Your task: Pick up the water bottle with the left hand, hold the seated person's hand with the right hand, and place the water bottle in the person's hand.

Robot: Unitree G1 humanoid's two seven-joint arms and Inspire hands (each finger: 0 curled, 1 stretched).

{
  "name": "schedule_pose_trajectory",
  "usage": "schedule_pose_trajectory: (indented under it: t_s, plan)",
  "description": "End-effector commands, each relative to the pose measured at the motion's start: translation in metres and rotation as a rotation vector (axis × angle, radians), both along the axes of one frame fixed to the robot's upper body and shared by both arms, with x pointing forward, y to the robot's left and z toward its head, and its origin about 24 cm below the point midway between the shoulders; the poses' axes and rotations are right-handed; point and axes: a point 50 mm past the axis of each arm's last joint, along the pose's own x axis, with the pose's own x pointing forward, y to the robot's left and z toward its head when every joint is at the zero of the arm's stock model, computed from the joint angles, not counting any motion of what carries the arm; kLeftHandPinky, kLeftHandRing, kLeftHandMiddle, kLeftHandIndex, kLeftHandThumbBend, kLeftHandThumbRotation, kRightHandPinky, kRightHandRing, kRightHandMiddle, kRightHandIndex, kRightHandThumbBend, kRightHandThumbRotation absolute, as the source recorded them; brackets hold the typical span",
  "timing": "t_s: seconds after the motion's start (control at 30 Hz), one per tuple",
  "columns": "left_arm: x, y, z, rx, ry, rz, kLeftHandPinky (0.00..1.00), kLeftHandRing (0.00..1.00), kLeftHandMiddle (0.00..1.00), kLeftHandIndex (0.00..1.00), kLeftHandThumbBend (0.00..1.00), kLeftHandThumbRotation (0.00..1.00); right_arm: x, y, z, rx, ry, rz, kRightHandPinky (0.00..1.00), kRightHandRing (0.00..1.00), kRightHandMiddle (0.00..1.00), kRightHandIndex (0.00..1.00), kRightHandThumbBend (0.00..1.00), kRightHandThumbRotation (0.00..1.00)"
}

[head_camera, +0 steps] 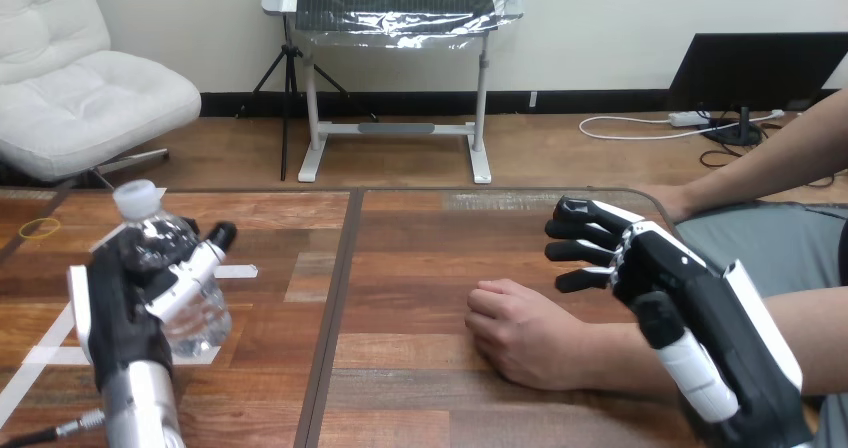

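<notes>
While left robot hand grips bottle, fist central.

table: spreads from left to right under everything.
water bottle: at the left side, over the table, inside the left hand.
left hand: near left, wrapped round the water bottle.
person's hand: on the table, a little right of the middle, reaching in from the right.
right hand: just right of the person's hand and a bit farther, fingers pointing left.
rubber band: on the table, far left.
</notes>
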Motion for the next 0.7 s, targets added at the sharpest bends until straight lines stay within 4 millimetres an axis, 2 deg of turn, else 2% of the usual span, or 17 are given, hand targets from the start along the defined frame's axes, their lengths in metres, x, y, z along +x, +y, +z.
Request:
schedule_pose_trajectory:
  t_s: [0.0, 0.33, 0.67]
  plan:
    - [0.011, -0.036, 0.096, 0.137, -0.439, -0.193, 0.22, 0.25, 0.3, 0.34, 0.61, 0.0, 0.041, -0.014, 0.043, -0.185, -0.191, 0.005, 0.67, 0.78, 0.8, 0.8, 0.9, 0.86]
    - [0.002, -0.046, 0.109, 0.126, -0.481, -0.27, 0.2, 0.24, 0.29, 0.33, 0.56, 0.0, 0.058, -0.029, 0.055, -0.361, -0.213, -0.006, 0.69, 0.8, 0.82, 0.82, 0.9, 0.83]
    - [-0.001, -0.048, 0.115, 0.12, -0.496, -0.323, 0.19, 0.23, 0.28, 0.32, 0.54, 0.0, 0.07, -0.039, 0.064, -0.505, -0.198, -0.009, 0.64, 0.78, 0.83, 0.83, 0.92, 0.71]
